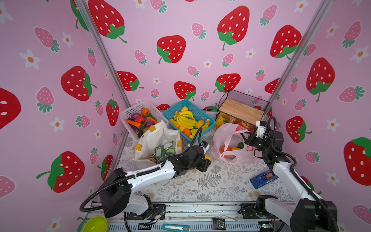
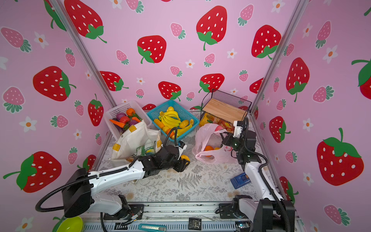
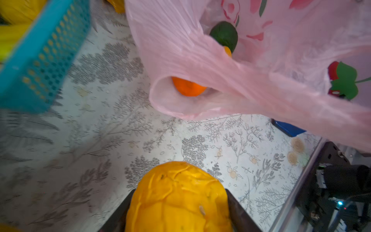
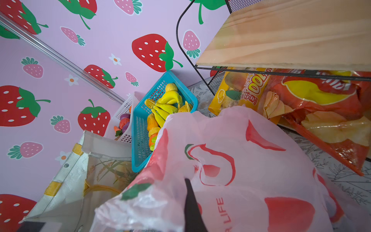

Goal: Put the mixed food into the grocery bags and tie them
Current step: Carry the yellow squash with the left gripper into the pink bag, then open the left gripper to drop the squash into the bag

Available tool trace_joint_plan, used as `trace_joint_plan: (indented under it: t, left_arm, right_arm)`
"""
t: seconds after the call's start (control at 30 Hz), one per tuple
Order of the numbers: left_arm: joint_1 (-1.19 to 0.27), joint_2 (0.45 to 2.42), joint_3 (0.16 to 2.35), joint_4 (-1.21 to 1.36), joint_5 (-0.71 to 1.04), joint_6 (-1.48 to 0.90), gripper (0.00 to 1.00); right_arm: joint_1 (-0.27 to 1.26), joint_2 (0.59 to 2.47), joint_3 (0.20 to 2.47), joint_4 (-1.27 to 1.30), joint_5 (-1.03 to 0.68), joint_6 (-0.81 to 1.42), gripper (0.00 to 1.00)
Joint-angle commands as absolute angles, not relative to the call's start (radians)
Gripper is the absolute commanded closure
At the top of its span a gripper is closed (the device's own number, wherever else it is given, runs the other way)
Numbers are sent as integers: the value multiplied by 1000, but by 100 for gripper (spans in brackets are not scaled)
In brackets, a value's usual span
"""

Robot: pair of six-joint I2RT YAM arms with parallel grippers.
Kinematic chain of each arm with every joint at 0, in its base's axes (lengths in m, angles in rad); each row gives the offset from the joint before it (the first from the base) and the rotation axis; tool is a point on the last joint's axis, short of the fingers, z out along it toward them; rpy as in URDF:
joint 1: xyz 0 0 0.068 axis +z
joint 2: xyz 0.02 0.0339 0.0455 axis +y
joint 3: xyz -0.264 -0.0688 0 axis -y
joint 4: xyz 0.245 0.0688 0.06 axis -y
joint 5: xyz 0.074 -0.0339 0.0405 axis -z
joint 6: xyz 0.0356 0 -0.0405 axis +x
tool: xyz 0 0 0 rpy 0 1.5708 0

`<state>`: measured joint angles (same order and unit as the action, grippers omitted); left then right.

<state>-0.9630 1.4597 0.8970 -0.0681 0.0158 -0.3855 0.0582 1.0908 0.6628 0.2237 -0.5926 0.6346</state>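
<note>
My left gripper is shut on a yellow toy fruit, low over the table just left of the pink plastic bag. The bag's mouth gapes toward it. Inside lie an orange and a dark green round fruit. My right gripper is shut on the bag's far rim and holds it up. The white canvas tote slumps at the left with a green snack packet in its mouth.
A white basket of vegetables and a blue basket of bananas stand at the back. A wire shelf with a wooden board covers chip bags at the back right. A blue object lies near the right arm.
</note>
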Motion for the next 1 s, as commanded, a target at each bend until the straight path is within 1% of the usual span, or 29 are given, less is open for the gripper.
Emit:
trace_joint_plan:
  t: [0.0,0.07,0.17,0.33,0.57,0.7,0.97]
  left_arm:
    - [-991,1571,965,159,126,-476,58]
    - [-992,1641,1022,207,124,-500,58]
    - [-983,1710,1084,265,67,-513,58]
    - [-930,1767,1140,335,-13,-580,57]
    - [-916,1882,1271,383,-42,-658,55]
    - [-923,1973,1355,417,-82,-706,51]
    - [-942,2138,1543,406,-138,-654,31]
  right_arm:
    - [54,1069,662,247,-601,642,100]
    - [55,1067,664,243,-604,640,100]
    - [55,1062,663,235,-608,638,100]
    - [54,1049,657,223,-613,632,100]
    - [63,1052,645,235,-628,638,100]
    - [81,1064,646,248,-632,644,100]
    - [86,1058,642,245,-623,638,100]
